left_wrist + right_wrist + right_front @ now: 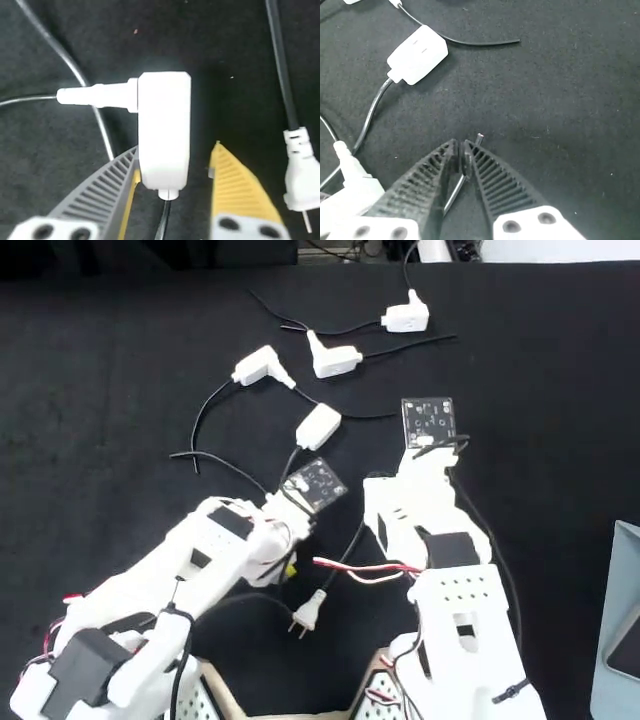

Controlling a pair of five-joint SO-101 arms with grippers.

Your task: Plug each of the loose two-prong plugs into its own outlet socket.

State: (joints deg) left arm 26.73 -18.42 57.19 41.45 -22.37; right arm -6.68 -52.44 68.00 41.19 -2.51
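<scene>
In the left wrist view a white socket block (165, 125) lies on the black mat with a white stem (95, 95) sticking out of its side. My left gripper (175, 150) is open around the block's near end, the grey finger (110, 175) against it and the yellow finger (235, 185) apart. A loose two-prong plug (300, 175) (308, 612) lies beside it. My right gripper (465, 146) is shut above a thin dark cord (452, 192). Another white socket block (417, 55) (318, 425) lies beyond it.
Three more white plug bodies (262, 365) (335, 358) (405, 315) with black cords lie at the far side of the mat. A grey-blue bin (620, 630) stands at the right edge. Red and white wires (360, 570) run between the arms.
</scene>
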